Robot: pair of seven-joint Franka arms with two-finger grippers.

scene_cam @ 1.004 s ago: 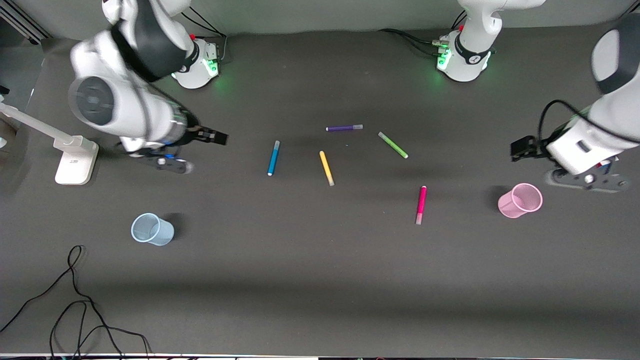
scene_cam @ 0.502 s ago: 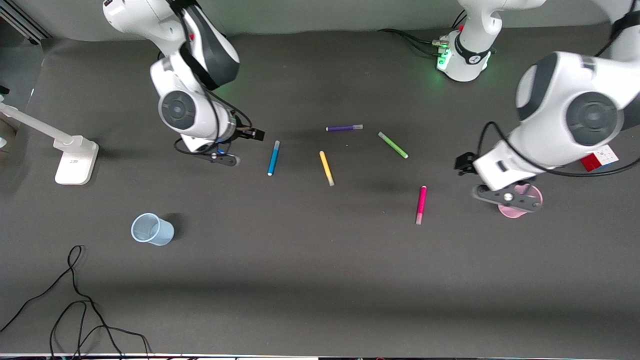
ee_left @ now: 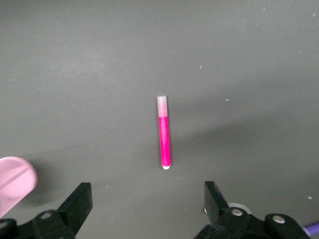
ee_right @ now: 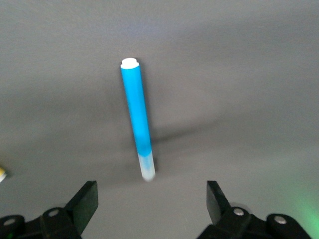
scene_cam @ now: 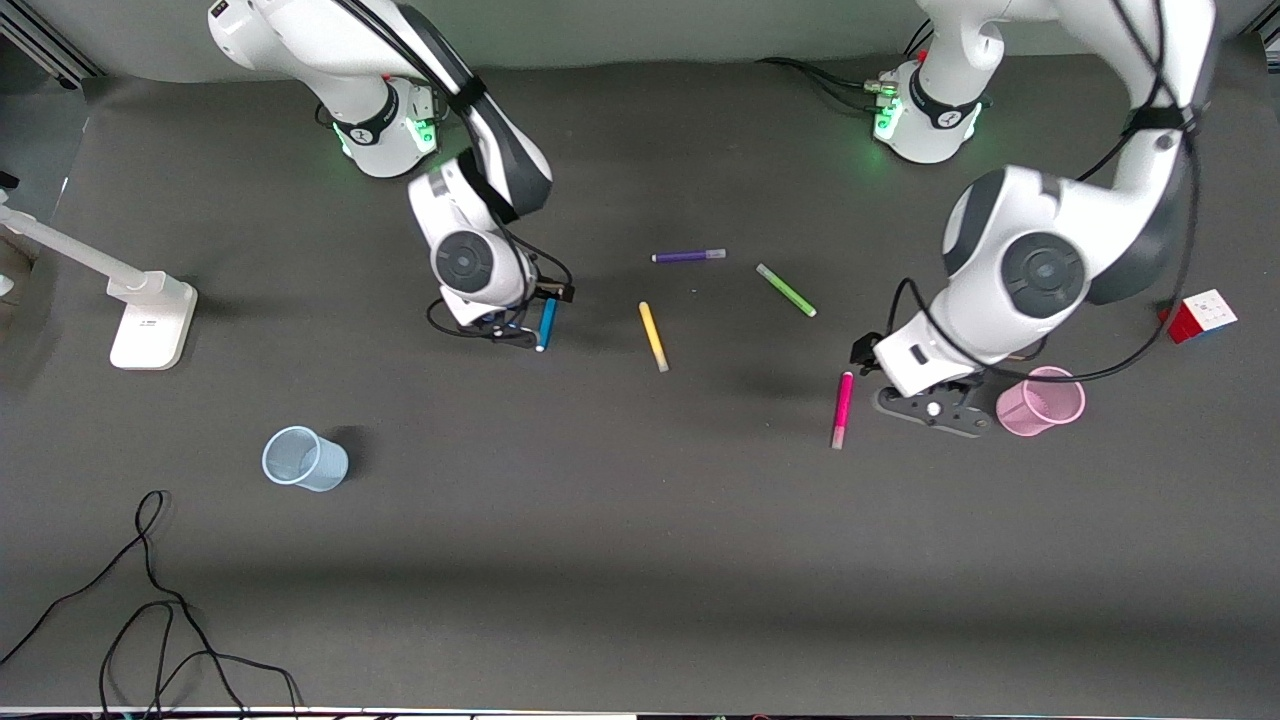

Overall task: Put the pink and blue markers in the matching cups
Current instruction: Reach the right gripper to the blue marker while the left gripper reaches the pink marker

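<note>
**Markers flat on table, both grippers spread above them**

Slim magenta-pink marker [scene_cam: 843,409] with a pale end — flat on the dark grey table [scene_cam: 640,560], near the translucent pale pink cup [scene_cam: 1041,401], toward the left arm's end. Left gripper [ee_left: 147,201] over the table between that marker and that cup, fingers [ee_left: 77,203] wide apart, holding nothing.

Slim mid-blue marker [ee_right: 137,123] with a pale end — also flat, well apart from the translucent pale blue cup [scene_cam: 304,459], which stands nearer the front camera. Right gripper [ee_right: 152,201] just over the blue marker, fingers spread, nothing clamped.

Yellow marker [scene_cam: 653,336], green marker [scene_cam: 786,290], purple marker [scene_cam: 689,256] scattered between the two arms.
</note>
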